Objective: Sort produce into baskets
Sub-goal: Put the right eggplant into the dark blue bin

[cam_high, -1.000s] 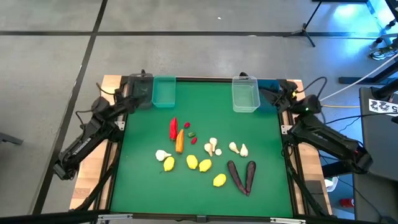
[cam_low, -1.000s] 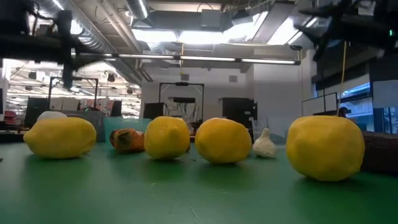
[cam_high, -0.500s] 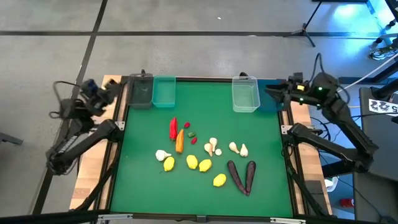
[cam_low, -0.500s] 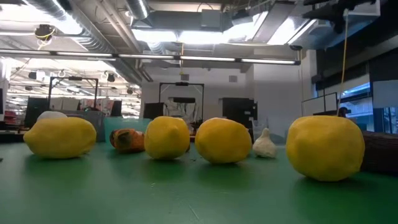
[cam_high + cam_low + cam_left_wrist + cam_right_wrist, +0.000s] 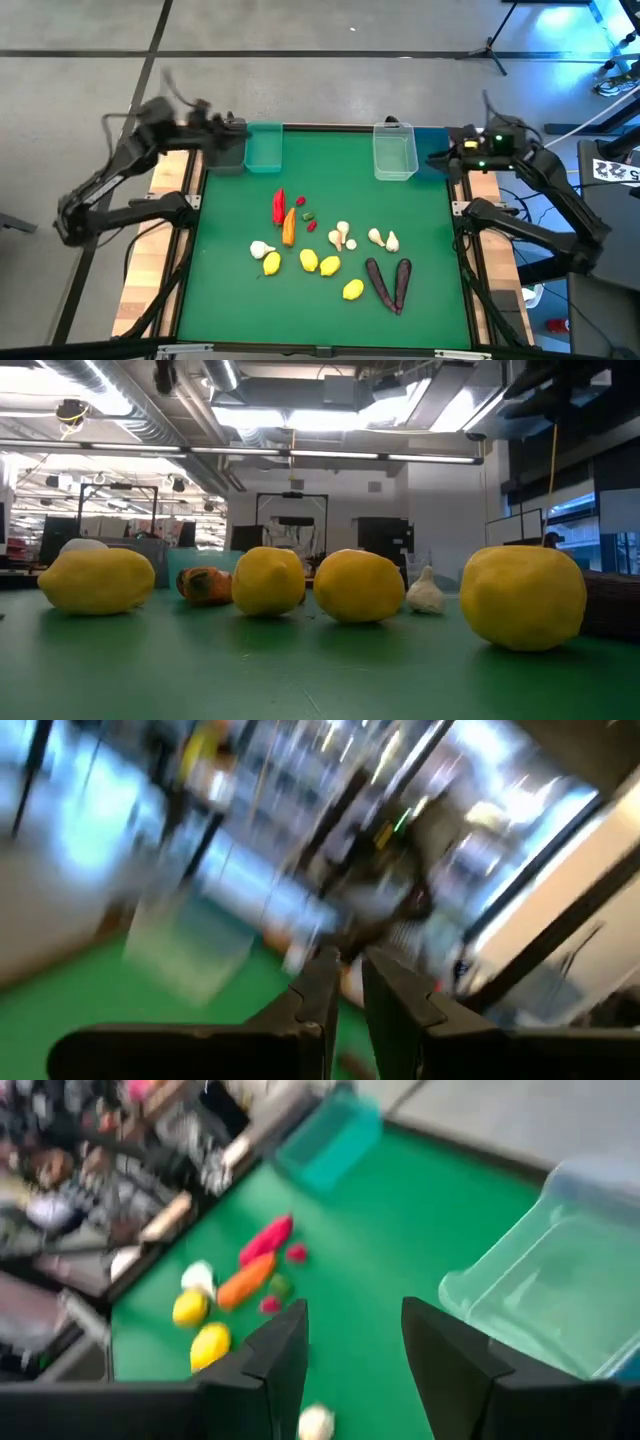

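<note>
Status: sorting not started, no produce in any bin. Both arms are up at the far corners. Left gripper (image 5: 222, 127) sits over the far-left corner above the dark bin (image 5: 226, 150), fingers clenched, holding nothing. Right gripper (image 5: 437, 157) is at the far-right corner beside the clear bin (image 5: 395, 152), fingers parted with an empty gap between them in its wrist view.

Produce all loose mid-table: red pepper (image 5: 278, 206) and carrot (image 5: 289, 227) left of centre, small berries (image 5: 308, 221) just beside them, garlic bulbs (image 5: 342, 236) in the middle, four lemons (image 5: 329, 266) along the near side, two eggplants (image 5: 389, 282) near-right. Teal bin (image 5: 264, 147) is next to the dark one; the blue bin (image 5: 432, 152) is beside the clear one, partly hidden by the right arm.

Next move, my read: pick one piece, bring a gripper down from the corner with fingers apart. Left has to unclench first. Garlic and lemons lie close together, so pick an outer piece.

Surface: green mat (image 5: 240, 310) in a wooden frame. Room: grey concrete floor, stand legs at the far right; low view shows an open lab hall with ceiling lights and racks.
</note>
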You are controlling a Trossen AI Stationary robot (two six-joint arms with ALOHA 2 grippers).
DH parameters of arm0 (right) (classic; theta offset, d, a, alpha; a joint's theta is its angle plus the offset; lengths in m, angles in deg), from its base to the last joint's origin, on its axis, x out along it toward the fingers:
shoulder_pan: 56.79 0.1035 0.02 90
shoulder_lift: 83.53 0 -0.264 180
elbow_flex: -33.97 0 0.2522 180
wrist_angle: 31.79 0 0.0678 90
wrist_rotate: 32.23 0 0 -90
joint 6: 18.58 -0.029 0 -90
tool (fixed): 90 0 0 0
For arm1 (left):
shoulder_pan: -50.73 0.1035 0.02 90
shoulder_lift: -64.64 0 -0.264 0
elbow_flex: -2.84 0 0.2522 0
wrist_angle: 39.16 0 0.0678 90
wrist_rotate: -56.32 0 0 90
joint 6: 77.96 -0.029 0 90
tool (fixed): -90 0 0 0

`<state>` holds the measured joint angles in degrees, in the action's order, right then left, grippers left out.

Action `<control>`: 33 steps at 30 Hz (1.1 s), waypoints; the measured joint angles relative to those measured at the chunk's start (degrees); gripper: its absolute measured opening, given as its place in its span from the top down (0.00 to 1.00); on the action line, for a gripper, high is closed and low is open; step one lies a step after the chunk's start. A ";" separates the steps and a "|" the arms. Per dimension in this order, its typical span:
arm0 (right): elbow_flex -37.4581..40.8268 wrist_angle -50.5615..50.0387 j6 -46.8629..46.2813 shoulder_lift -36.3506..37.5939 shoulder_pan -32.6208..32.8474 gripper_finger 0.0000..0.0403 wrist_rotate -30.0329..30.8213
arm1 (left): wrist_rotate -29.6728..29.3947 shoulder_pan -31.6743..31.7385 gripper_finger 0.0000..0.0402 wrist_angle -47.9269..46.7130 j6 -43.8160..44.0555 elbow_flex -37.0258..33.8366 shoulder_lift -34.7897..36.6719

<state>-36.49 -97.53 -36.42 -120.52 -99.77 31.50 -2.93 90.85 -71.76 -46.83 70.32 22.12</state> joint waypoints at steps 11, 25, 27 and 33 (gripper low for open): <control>0.00 -0.97 -0.17 -16.99 32.20 0.59 14.86 | -3.56 -10.73 0.98 -14.48 -5.98 0.04 -2.81; 0.26 -6.38 -25.38 -33.62 52.50 0.47 12.64 | -3.81 -20.58 0.76 -15.13 -8.88 0.09 -3.27; 0.26 -6.38 -30.40 -33.90 54.34 0.39 11.95 | -3.85 -21.41 0.69 -15.09 -9.01 0.11 -3.36; 0.28 -8.31 -53.88 -33.73 61.45 0.23 18.84 | -4.21 -22.23 0.50 -15.25 -12.01 0.09 -3.40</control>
<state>-36.21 -105.83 -90.30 -154.25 -38.33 50.35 -7.14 68.62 -87.00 -58.84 70.41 18.73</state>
